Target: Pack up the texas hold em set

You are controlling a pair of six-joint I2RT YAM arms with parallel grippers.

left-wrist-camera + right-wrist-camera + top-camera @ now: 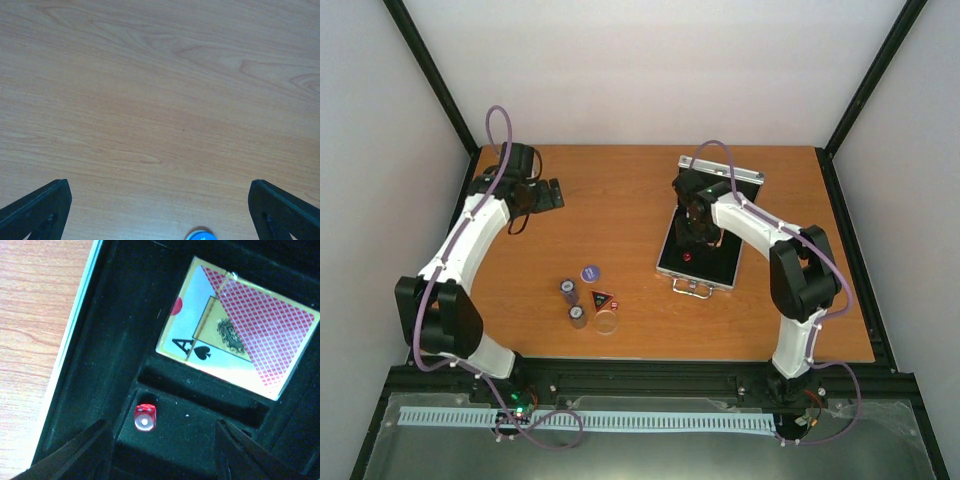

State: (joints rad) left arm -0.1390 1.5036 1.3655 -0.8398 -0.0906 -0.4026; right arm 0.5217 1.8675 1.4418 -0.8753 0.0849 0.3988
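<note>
Open silver aluminium case with black lining [715, 262] toward the surface's right edge; pink-red card box [240, 325] and small red die [144, 418] inside. Right hand [161, 432] over it, fingers apart, empty. Left hand [159, 192] wide apart, empty, near far-left corner. Dark chip stacks [569, 290] and blue round token [590, 272] toward near edge.

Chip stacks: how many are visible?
2. The farther stack stands left of the blue token; the nearer stack, left of the clear token. The case may hide more.
</note>
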